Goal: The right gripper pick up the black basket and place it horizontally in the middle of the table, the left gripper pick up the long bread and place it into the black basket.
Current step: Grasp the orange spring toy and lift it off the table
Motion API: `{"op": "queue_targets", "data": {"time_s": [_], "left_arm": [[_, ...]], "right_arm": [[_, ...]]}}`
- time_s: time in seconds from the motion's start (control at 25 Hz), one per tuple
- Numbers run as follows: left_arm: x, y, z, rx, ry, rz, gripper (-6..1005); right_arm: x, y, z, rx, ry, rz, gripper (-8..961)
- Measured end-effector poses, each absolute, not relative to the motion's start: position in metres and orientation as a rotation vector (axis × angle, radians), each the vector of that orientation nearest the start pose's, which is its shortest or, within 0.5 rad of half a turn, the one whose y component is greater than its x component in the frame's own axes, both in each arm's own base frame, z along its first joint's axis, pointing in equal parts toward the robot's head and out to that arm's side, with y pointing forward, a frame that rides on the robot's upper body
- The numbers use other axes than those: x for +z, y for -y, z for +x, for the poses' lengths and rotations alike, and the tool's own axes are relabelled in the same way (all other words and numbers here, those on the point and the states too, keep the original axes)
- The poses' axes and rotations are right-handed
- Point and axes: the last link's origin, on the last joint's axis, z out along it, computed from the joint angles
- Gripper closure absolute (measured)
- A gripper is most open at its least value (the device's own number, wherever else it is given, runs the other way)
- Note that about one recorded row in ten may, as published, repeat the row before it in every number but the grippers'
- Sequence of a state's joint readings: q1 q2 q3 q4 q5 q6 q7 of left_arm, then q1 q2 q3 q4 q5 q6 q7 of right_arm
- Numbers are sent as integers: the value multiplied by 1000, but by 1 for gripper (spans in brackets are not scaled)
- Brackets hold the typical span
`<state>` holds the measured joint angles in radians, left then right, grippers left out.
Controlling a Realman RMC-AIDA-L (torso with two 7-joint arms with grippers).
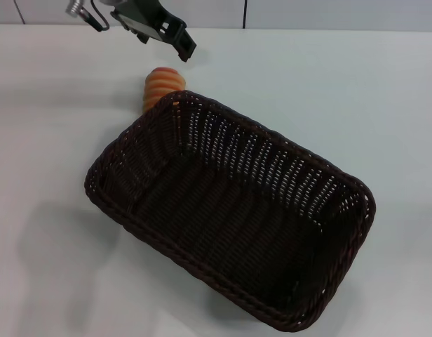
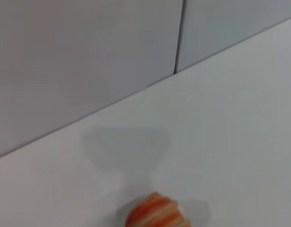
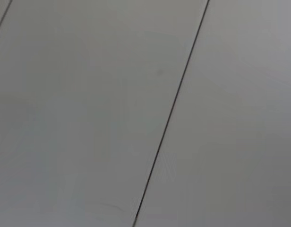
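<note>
The black basket (image 1: 223, 225) lies on the white table (image 1: 328, 77), turned at a slant, and nothing is inside it. The long bread (image 1: 161, 86), striped orange and cream, rests on the table just behind the basket's far left corner, partly hidden by the rim. My left gripper (image 1: 179, 42) hangs above the table a little beyond the bread, not touching it. In the left wrist view the bread's end (image 2: 157, 213) shows on the table. The right gripper is out of view; its wrist view shows only grey panels.
A pale wall (image 2: 89, 56) with a vertical seam rises behind the table's far edge. Bare table surface lies to the left and right of the basket.
</note>
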<state>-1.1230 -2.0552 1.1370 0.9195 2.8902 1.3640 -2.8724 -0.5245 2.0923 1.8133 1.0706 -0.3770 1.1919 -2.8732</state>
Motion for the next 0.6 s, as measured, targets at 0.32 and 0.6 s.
{"op": "queue_targets", "data": {"time_s": [0.32, 0.6], "left_arm": [[-2, -472, -120, 364, 1076, -2197, 223], [-12, -474, -141, 368, 1107, -2171, 227]], "right_arm": [[121, -137, 360, 420, -212, -1425, 567], [118, -148, 349, 446, -193, -1451, 567]]}}
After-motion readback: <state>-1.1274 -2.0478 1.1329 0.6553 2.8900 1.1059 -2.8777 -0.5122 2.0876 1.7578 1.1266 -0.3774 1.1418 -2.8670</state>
